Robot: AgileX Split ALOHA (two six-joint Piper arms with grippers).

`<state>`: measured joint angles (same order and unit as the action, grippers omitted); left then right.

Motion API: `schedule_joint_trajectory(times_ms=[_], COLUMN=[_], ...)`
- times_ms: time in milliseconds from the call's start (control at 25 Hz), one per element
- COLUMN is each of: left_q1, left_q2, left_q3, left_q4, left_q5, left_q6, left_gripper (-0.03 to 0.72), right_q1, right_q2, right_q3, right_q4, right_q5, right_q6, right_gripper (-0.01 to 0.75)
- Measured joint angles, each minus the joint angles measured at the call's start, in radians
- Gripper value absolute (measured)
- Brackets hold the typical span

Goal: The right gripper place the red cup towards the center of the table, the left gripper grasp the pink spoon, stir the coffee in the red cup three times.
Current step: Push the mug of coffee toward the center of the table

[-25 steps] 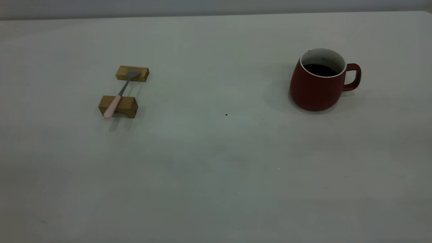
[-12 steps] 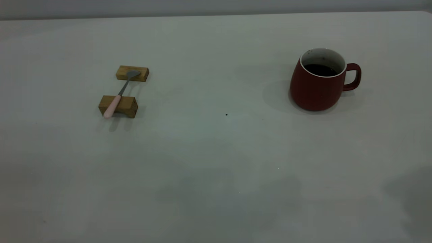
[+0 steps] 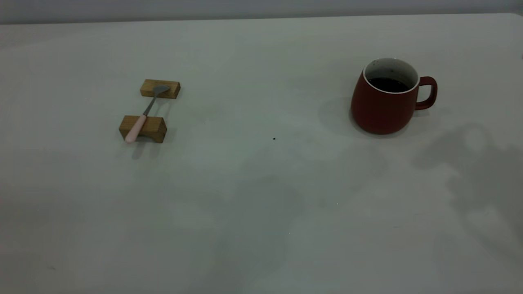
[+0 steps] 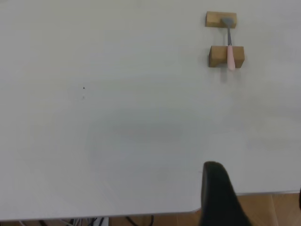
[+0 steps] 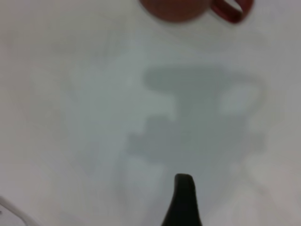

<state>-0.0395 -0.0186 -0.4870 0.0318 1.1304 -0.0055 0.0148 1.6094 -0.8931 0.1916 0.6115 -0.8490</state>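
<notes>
The red cup [image 3: 384, 108] stands upright at the right of the table [image 3: 261, 183], handle to the right, with dark coffee [image 3: 387, 84] inside. Its base also shows in the right wrist view [image 5: 178, 9]. The pink spoon [image 3: 141, 118] lies across two wooden blocks at the left, bowl on the far one; the left wrist view shows the spoon [image 4: 230, 47] far off. Neither gripper appears in the exterior view. My left gripper [image 4: 256, 190] hangs open over the table's near edge, holding nothing. My right gripper [image 5: 183, 200] hovers above bare table, well short of the cup.
The far wooden block [image 3: 160, 88] and the near wooden block [image 3: 143, 128] carry the spoon. A tiny dark speck [image 3: 274, 139] marks the table's middle. Arm shadows [image 3: 482, 179] lie on the right and front of the table. The table's edge [image 4: 141, 214] shows below the left gripper.
Arm shadows have grown and spread across the front and right of the table, reaching closer to the cup. Cup, spoon and blocks have not moved.
</notes>
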Motion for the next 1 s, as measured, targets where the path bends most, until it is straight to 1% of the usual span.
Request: schedule_joint_trajectory(times_ms=[200,280,400,640,1000], left_q1=[0.0,0.0,0.0,0.0,0.0], left_q2=[0.0,0.0,0.0,0.0,0.0], left_q3=[0.0,0.0,0.0,0.0,0.0], left_q4=[0.0,0.0,0.0,0.0,0.0], left_q5=[0.0,0.0,0.0,0.0,0.0], left_q6=[0.0,0.0,0.0,0.0,0.006], left_gripper=[0.478,0.478,0.478,0.478,0.478], right_q1=[0.064,0.068,0.068,0.068,0.068], right_q2=[0.209,0.286,0.396,0.554,0.699], right_q3=[-0.171,-0.23,-0.307,-0.421,-0.543], right_q4=[-0.066,-0.107,-0.159,-0.17,-0.17], right_q5=[-0.003,-0.003,-0.003,-0.021,-0.044], right_q6=[-0.014,-0.032,-0.106,-0.297,-0.402], right_gripper=[0.693,0.69,0.69,0.69,0.686])
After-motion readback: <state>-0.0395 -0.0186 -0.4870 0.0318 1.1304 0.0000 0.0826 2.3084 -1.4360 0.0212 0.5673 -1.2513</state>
